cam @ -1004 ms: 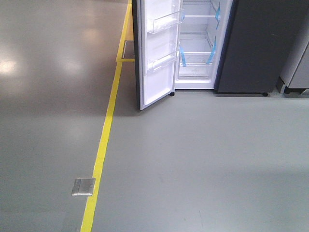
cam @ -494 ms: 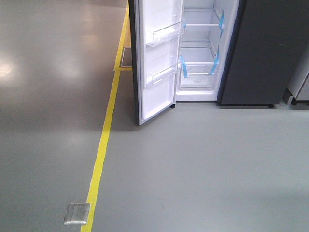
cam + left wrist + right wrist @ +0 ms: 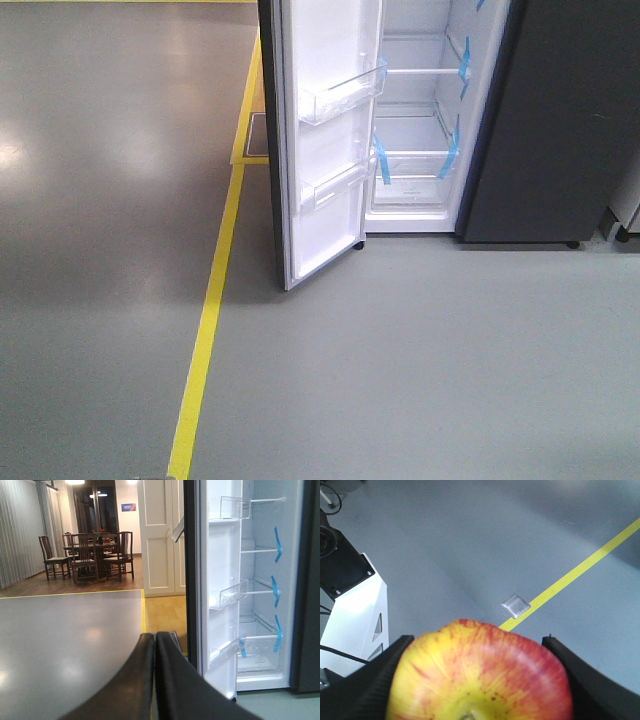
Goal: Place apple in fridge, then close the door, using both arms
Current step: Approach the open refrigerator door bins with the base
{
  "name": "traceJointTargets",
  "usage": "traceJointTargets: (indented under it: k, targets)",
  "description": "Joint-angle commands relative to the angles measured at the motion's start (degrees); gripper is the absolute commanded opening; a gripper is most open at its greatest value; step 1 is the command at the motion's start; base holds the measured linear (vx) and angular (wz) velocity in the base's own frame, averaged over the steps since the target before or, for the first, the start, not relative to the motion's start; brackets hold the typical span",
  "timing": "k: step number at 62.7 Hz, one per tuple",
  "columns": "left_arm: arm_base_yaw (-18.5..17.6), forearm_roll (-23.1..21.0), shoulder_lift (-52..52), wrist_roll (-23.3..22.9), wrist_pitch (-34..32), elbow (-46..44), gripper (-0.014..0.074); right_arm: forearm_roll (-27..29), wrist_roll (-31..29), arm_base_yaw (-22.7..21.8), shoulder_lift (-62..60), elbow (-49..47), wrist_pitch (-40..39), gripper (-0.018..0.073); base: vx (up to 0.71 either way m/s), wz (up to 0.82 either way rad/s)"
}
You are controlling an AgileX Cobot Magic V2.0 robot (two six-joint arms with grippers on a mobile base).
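The red and yellow apple (image 3: 480, 675) fills the bottom of the right wrist view, held between the two black fingers (image 3: 570, 675) of my right gripper (image 3: 477, 645), above the grey floor. The fridge (image 3: 420, 130) stands ahead in the front view, white inside, with shelves marked by blue tape. Its door (image 3: 325, 140) hangs open to the left, with clear bins. Both also show in the left wrist view: the fridge (image 3: 260, 605) and the door (image 3: 220, 580). My left gripper (image 3: 156, 635) is shut and empty, its fingers pressed together, left of the door's edge.
A yellow floor line (image 3: 205, 330) runs left of the door. A small metal floor plate (image 3: 516, 605) lies beside the line. The fridge's dark grey right half (image 3: 560, 120) is closed. Chairs and a table (image 3: 90, 555) stand far behind. The robot's white base (image 3: 350, 610) shows at left.
The view has moved forward toward the fridge: fridge and door appear larger and lower in the frame. The metal floor plate slid down and out of the front view.
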Motion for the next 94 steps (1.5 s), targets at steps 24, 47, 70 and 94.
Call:
traceJointTargets:
  k: [24, 47, 70, 94]
  targets:
    - [-0.1, -0.4, -0.9, -0.2, -4.4, 1.6, -0.0006, 2.4, 0.0, 0.1, 0.4, -1.6, -3.1, 0.0320, 0.26, 0.01]
    - [-0.1, -0.4, -0.9, -0.2, -4.4, 1.6, -0.0006, 2.4, 0.0, 0.1, 0.4, -1.6, -3.0, 0.0320, 0.23, 0.01]
    - [-0.1, -0.4, -0.9, -0.2, -4.4, 1.6, -0.0006, 2.4, 0.0, 0.1, 0.4, -1.6, -3.0, 0.0320, 0.19, 0.00]
    - [-0.1, -0.4, -0.9, -0.2, -4.4, 1.6, -0.0006, 2.4, 0.0, 0.1, 0.4, -1.6, -3.0, 0.0320, 0.19, -0.01]
